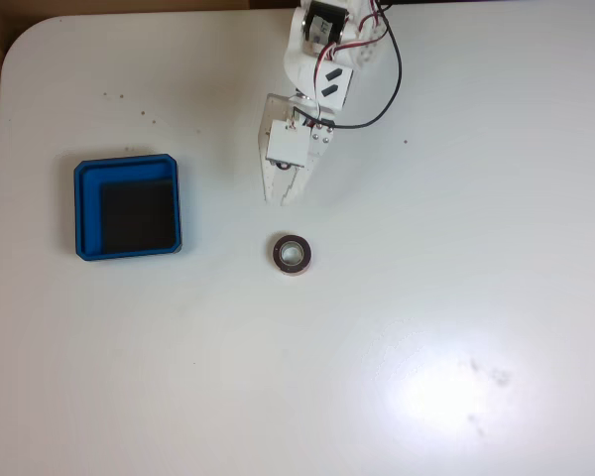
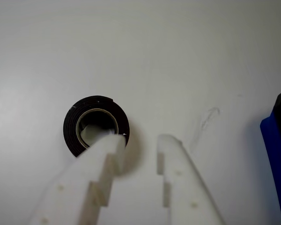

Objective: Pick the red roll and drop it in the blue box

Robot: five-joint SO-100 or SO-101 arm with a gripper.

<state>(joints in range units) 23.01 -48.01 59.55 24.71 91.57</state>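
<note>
The red roll (image 1: 278, 255) lies flat on the white table near the middle of the fixed view, hollow centre up. In the wrist view the roll (image 2: 71, 129) looks dark, and the tip of my left finger overlaps its near rim. My gripper (image 1: 284, 199) hangs just above the roll in the fixed view, pointing down toward it. In the wrist view the gripper (image 2: 139, 143) is shut, though bare table shows between the white fingers (image 2: 171, 159). The blue box (image 1: 80, 208) with its black floor sits well to the left of the roll.
The white table (image 1: 456, 297) stretches wide around the roll, with a rounded corner at the top left. A black cable (image 1: 395, 74) loops beside the arm at the top. A corner of the blue box (image 2: 277, 140) shows at the wrist view's right edge.
</note>
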